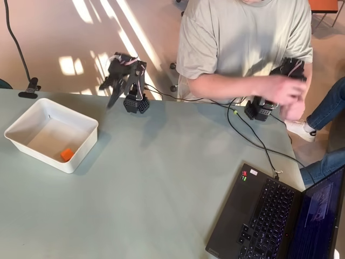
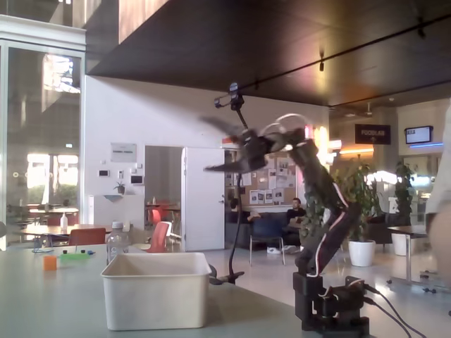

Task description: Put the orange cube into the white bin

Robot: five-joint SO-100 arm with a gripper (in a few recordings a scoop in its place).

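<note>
From overhead, nearest the lower edge sat a dark laptop [image 1: 280, 216], its flat keyboard ribbed with small keys and its screen dim. A thin black cable [image 1: 253, 135] curled from it across the smooth, pale grey-green table [image 1: 161, 189].

Further back on the left was the white bin [image 1: 51, 135], a shallow plastic tub with rounded corners and walls sloping outward. The orange cube [image 1: 67, 155] lay inside it on the floor, close against the near right wall, small and bright with crisp edges. In the fixed view the bin [image 2: 156, 290] showed only its matte outer wall, slightly wider at the rim.

At the table's far edge stood my blocky black base [image 1: 136, 102], and my arm [image 2: 320, 211] rose from it in a bent, jointed column of dark plastic. My gripper [image 1: 114, 86] hung in the air behind and to the right of the bin, well above the table and touching nothing. In the fixed view my gripper [image 2: 224, 148] was smeared by motion, but the two fingers looked spread apart, one pointing up and one down, with nothing between them.

Behind the table sat a person in a soft, pale T-shirt [image 1: 242, 32].
</note>
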